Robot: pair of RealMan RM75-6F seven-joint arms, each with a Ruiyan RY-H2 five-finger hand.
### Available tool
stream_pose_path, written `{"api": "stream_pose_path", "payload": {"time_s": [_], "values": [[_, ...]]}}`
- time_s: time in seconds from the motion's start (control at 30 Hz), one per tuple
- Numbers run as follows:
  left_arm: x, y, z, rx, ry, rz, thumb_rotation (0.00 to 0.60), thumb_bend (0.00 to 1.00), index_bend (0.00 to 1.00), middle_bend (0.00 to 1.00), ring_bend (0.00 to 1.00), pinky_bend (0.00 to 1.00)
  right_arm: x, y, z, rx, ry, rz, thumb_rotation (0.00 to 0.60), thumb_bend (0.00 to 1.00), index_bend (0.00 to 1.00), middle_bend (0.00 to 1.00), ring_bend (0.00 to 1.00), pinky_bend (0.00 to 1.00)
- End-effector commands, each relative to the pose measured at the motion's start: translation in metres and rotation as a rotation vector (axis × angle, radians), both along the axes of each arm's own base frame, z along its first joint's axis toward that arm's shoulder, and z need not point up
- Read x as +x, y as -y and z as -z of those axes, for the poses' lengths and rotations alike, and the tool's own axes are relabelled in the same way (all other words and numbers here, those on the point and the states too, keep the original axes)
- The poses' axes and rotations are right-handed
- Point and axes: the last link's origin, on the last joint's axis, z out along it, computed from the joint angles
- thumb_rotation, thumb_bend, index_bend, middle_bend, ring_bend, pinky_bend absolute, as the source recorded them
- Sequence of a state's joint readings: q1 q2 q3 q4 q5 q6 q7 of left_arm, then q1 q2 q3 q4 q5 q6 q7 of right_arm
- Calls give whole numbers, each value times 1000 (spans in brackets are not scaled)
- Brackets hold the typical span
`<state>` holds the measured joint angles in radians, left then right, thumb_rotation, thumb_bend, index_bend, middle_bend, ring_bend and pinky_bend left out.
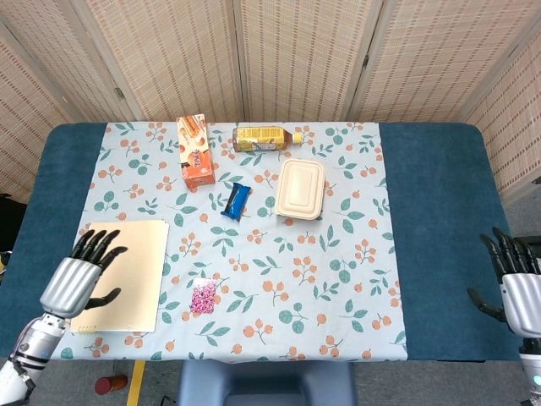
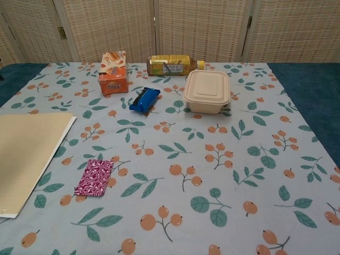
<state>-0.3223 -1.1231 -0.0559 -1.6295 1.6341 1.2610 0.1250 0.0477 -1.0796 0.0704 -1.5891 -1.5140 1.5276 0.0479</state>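
In the head view my left hand [image 1: 76, 277] hovers over the near left part of a cream folder [image 1: 135, 264], fingers spread and holding nothing. My right hand [image 1: 518, 289] stays at the table's right edge over the blue cloth, fingers apart and empty. A pink patterned packet [image 1: 202, 297] lies just right of the folder [image 2: 26, 159]. Neither hand shows in the chest view.
At the back stand an orange snack box [image 1: 195, 151], a lying yellow bottle [image 1: 264, 139], a blue wrapped bar [image 1: 236, 201] and a beige lidded food box [image 1: 301, 189]. A floral cloth [image 1: 321, 271] covers the table's middle. A woven screen closes off the back.
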Motion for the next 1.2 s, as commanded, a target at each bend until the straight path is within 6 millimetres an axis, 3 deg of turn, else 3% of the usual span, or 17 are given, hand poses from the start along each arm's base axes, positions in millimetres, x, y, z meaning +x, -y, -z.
{"api": "stream_pose_path", "payload": {"time_s": [0.03,0.4,0.5,0.63,0.87,1.2], "values": [[23,-11,15,-99,-26,89,600,279,254,85,64,0,-1,-1,0,-7,0,2,600,285,0,0,5,0],[58,-32,59,-294,-18,128,600,277,314,85,43,0,-1,-1,-2,-15,3,16,600,284,0,0,0,0],[62,-34,71,-337,-7,105,544,250,322,85,29,0,-2,-2,-1,-8,7,23,600,284,0,0,0,0],[65,-36,85,-380,41,76,418,183,338,85,14,0,-3,0,0,0,8,26,600,284,0,0,0,0],[65,-37,100,-406,97,37,265,149,374,85,0,0,-3,1,2,7,11,30,600,285,0,0,0,0],[51,-29,117,-416,38,45,231,146,378,82,0,0,-4,3,4,19,11,36,600,283,0,0,0,0]]}}
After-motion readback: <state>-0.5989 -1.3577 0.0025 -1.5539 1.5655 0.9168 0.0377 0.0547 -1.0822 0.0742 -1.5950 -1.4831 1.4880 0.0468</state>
